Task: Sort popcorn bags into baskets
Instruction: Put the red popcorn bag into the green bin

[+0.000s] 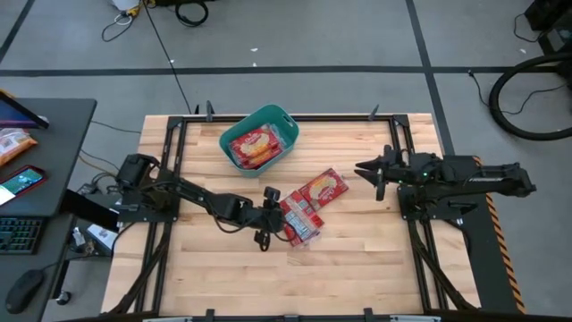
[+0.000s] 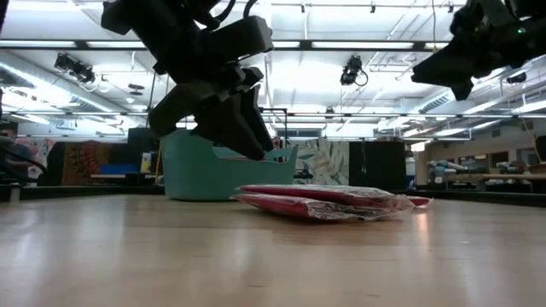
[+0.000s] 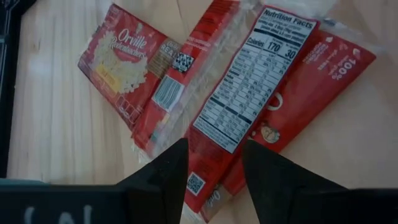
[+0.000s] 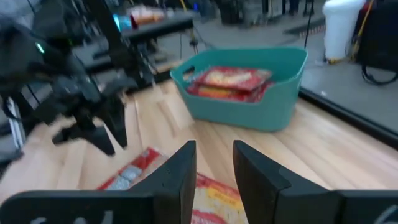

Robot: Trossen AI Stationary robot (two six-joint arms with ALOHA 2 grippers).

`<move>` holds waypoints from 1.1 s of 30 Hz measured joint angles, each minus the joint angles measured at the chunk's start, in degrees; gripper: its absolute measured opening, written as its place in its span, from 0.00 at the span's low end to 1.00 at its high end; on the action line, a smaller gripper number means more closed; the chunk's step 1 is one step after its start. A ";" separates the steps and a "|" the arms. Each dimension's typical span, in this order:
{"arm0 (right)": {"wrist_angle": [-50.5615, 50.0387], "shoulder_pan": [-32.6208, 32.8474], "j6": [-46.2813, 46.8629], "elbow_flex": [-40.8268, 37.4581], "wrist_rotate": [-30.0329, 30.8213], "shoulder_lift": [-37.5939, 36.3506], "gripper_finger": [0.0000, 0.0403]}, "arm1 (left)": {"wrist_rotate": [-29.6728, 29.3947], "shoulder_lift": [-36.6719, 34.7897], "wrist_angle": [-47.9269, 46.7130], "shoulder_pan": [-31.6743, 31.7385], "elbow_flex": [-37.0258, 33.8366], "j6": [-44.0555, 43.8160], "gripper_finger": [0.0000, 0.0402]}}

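Observation:
The teal basket (image 1: 259,136) (image 4: 249,93) stands near the table's far edge and holds red popcorn bags (image 1: 253,146) (image 4: 230,81). Three more red popcorn bags (image 1: 311,206) (image 3: 249,93) lie flat and overlapping at mid-table, one showing its white nutrition label (image 3: 261,68). In the low view they form a thin stack (image 2: 328,201). My left gripper (image 1: 277,216) (image 3: 214,142) (image 2: 256,145) hovers open just above the near-left end of this pile, fingers either side of the labelled bag. My right gripper (image 1: 368,176) (image 4: 214,144) (image 2: 465,81) waits open, high over the table's right side.
Bare wooden tabletop (image 1: 223,268) stretches toward the near edge, and black frame rails (image 1: 174,143) run along the sides. A dark desk (image 1: 45,179) to the left holds a phone, a keyboard and a paler orange-and-white packet (image 1: 13,143). Cables lie on the floor beyond.

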 joint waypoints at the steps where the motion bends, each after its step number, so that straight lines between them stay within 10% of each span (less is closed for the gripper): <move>1: 1.08 0.00 -0.01 -1.01 -0.06 -1.38 0.28 | 0.01 0.06 -0.07 0.02 0.00 0.50 0.39; 33: 5.60 0.00 4.13 -8.71 3.64 -9.69 0.28 | 4.08 0.96 14.22 3.19 -0.02 2.86 0.39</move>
